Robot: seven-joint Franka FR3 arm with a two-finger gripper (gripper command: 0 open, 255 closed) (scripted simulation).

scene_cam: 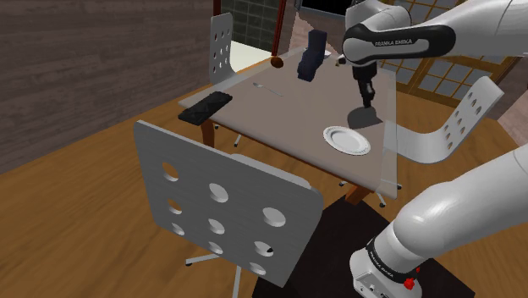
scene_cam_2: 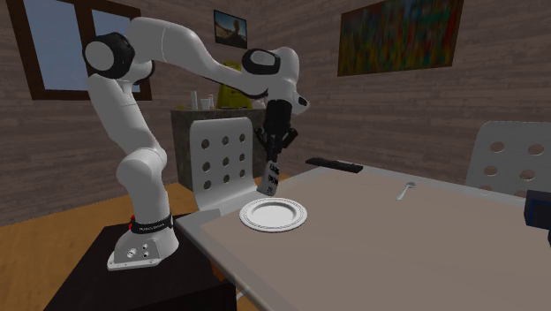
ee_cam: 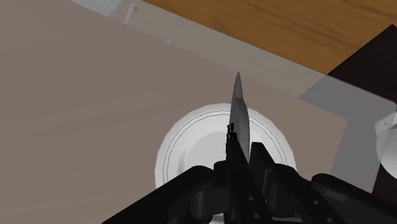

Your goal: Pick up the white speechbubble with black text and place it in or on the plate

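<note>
A thin white speech bubble with black text (scene_cam_2: 271, 177) hangs upright between the fingers of my black gripper (scene_cam_2: 276, 152), which is shut on its upper edge. It hovers just above the white plate (scene_cam_2: 275, 215) on the table. In the shoulder view the speech bubble (scene_cam: 364, 117) looks grey and hangs under the gripper (scene_cam: 365, 100), just beyond the plate (scene_cam: 347, 140). In the wrist view the speech bubble (ee_cam: 238, 118) shows edge-on, clasped by the gripper (ee_cam: 243, 159), with the plate (ee_cam: 184, 137) right below it.
A grey perforated chair (scene_cam: 220, 199) stands at the table's near side, and others (scene_cam: 461, 118) (scene_cam: 222, 42) at its ends. On the table lie a black flat device (scene_cam: 205, 107), a dark blue object (scene_cam: 311, 55) and a spoon (scene_cam_2: 405, 188). The table edge (scene_cam_2: 207, 238) is close to the plate.
</note>
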